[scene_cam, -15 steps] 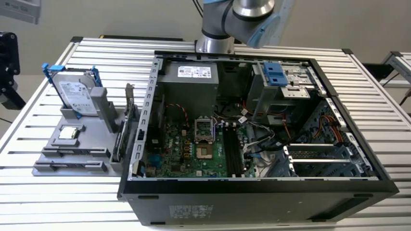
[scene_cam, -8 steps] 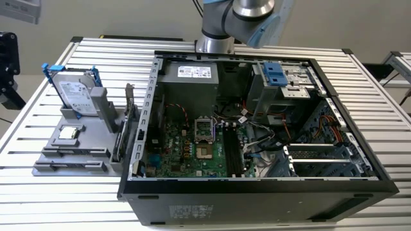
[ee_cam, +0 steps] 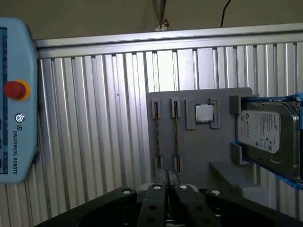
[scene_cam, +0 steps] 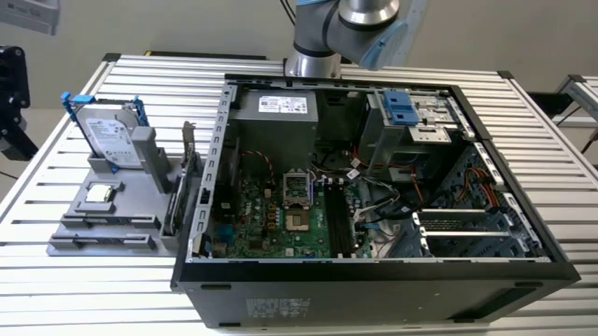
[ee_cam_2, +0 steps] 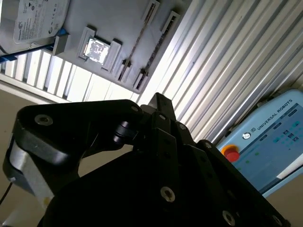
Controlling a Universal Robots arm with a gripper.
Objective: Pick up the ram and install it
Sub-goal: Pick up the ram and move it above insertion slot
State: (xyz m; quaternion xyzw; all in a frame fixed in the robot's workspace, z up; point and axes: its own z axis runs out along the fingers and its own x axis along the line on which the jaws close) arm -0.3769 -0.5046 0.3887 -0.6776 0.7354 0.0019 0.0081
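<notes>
In both wrist views the ram shows edge-on as a thin dark strip in a slot of the grey fixture. A second thin strip stands in the slot beside it. My gripper hangs well above the table near the fixture's edge, its black fingers shut together on nothing. In the exterior view the arm rises behind the open computer case, and the dark memory slots lie beside the processor socket.
The fixture also holds a processor chip, a silver hard drive in a blue frame and an expansion card on edge. A teach pendant lies on the ribbed aluminium table.
</notes>
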